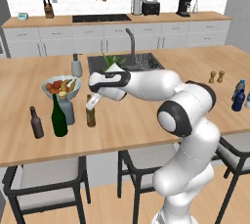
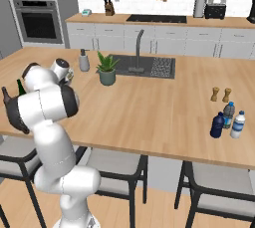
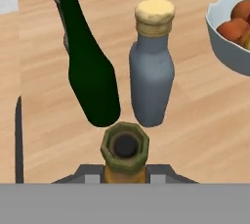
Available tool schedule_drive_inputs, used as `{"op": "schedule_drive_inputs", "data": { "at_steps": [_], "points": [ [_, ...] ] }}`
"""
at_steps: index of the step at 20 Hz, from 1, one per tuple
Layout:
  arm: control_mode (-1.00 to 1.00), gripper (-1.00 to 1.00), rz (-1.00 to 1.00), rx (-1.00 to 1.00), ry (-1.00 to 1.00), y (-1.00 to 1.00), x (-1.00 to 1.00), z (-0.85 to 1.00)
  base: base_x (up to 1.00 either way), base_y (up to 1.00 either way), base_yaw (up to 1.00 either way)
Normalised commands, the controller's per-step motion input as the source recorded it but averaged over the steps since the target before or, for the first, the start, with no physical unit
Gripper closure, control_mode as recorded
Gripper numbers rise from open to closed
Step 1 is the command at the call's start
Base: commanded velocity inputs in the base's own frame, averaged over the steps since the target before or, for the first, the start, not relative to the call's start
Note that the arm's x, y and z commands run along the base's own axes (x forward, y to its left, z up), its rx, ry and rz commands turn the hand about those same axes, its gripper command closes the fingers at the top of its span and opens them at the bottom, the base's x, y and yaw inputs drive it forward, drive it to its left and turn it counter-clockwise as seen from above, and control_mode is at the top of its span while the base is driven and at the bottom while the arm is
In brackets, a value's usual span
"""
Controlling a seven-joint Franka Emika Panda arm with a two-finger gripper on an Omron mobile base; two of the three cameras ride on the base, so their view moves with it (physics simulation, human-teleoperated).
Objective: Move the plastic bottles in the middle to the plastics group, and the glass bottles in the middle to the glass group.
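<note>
Amber beer bottle (image 3: 125,152) sits upright between our gripper (image 1: 92,101) fingers, pinched shut on its neck, base on or just above the island counter (image 1: 146,115); contact is hard to tell. We hold it high on the neck so it hangs plumb beside the glass group: green wine bottle (image 1: 59,118), grey flask (image 3: 150,71), brown bottle (image 1: 36,123). Navy bottle (image 2: 217,125) is with the plastics, by the water bottle (image 2: 228,114). We judge release is next.
</note>
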Motion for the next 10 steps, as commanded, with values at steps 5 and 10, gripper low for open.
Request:
{"op": "schedule_drive_inputs", "data": {
  "at_steps": [5,10],
  "points": [
    [-1.0,1.0,0.06,0.0,0.0,0.44,0.0,0.0,0.0,0.0,0.0],
    [-1.0,1.0,0.04,0.0,0.0,0.16,0.0,-0.11,0.0,0.0,0.0]
  ]
}}
